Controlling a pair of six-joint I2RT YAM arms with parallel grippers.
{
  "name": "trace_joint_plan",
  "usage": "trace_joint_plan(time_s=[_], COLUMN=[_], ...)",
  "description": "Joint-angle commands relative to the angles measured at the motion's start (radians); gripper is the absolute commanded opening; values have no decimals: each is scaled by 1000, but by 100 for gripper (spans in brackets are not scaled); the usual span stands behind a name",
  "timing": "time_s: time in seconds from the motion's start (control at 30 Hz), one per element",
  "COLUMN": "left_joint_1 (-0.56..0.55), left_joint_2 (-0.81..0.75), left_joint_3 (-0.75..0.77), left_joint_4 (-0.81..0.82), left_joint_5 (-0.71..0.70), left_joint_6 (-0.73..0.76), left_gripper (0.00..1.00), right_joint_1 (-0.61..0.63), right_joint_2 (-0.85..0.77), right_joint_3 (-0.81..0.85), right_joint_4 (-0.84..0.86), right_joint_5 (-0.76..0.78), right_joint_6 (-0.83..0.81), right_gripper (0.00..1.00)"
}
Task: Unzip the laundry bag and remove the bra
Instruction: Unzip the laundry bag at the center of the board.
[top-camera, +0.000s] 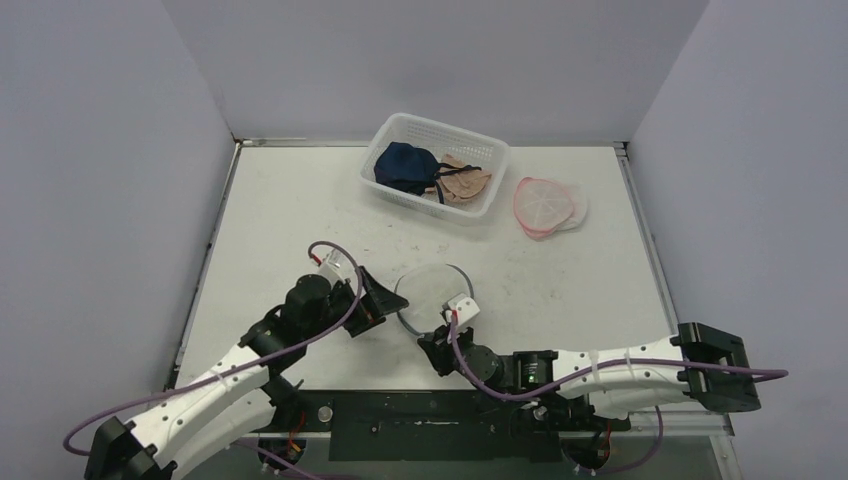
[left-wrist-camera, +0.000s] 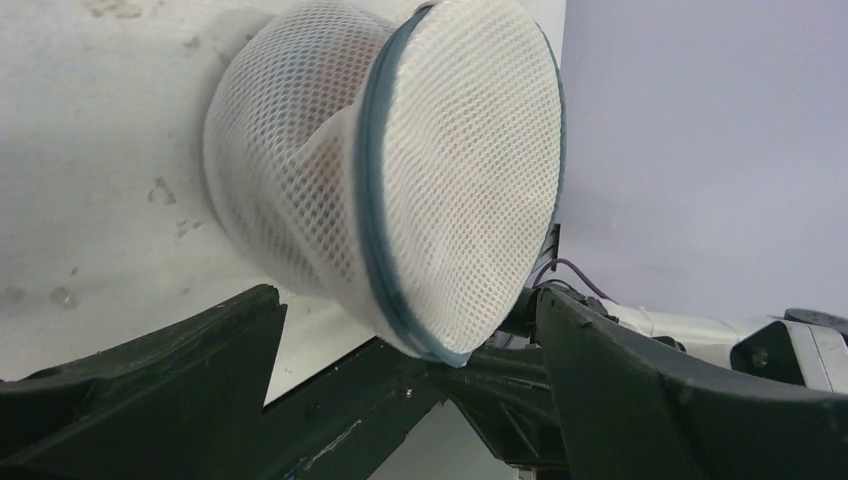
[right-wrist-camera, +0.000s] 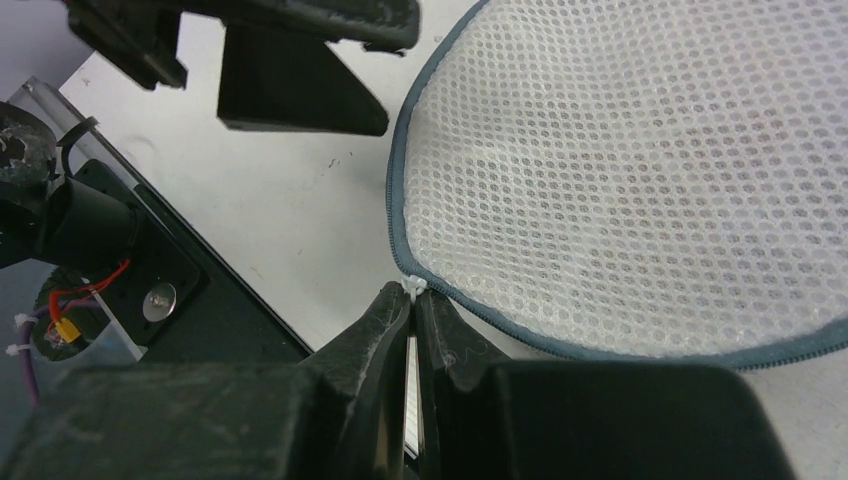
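The laundry bag (top-camera: 432, 288) is a round white mesh pouch with a blue-grey zipper rim, lying near the table's front middle. My right gripper (right-wrist-camera: 413, 300) is shut on its small white zipper pull (right-wrist-camera: 414, 286) at the bag's near edge; in the top view this gripper (top-camera: 432, 340) sits just in front of the bag. My left gripper (left-wrist-camera: 408, 298) stands wide open at the bag's left side (left-wrist-camera: 400, 180), its fingers (left-wrist-camera: 200, 370) apart from the mesh. The bra is hidden inside the bag; only a faint orange tint (left-wrist-camera: 322, 160) shows through the mesh.
A white basket (top-camera: 400, 128) at the back holds navy and beige garments. A flat pink-rimmed mesh pouch (top-camera: 545, 205) lies to its right. Grey walls close in the table on the left, back and right.
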Motion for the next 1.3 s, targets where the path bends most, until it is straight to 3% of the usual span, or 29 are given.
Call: trace_joint_plan(time_s=[0.0,0.1,0.23,0.37,0.5,0.6,0.83,1.0,1.27], left_joint_1=[-12,-35,-128,-273,-321,-325,-332,-331,-331], left_joint_2=[-182,-278,-309,-180,-40,-15,-59,-58,-59], left_joint_3=[-48,-91,-151,-126,-91,-103,-121,-126,-123], left_joint_4=[-189,-202,-75,28,87,167,158,142,125], left_joint_5=[-119,-152,-244,-374,-409,-427,-487,-502,-519], left_joint_6=[-107,-178,-304,-335,-356,-376,-394,-402,-384], left_gripper=[96,96,96,96,98,82,51,18,0], right_joint_1=[-20,-32,-36,-36,-35,-31,-25,-26,-20], right_joint_2=[33,60,100,126,138,132,100,96,42], right_joint_3=[57,65,76,77,80,75,43,39,38], right_joint_4=[82,101,117,123,120,114,108,111,32], right_joint_5=[-39,-60,-76,-85,-89,-84,-71,-70,-43], right_joint_6=[-15,-19,-28,-31,-33,-32,-15,-12,-13], right_gripper=[5,5,5,5,5,5,5,5,5])
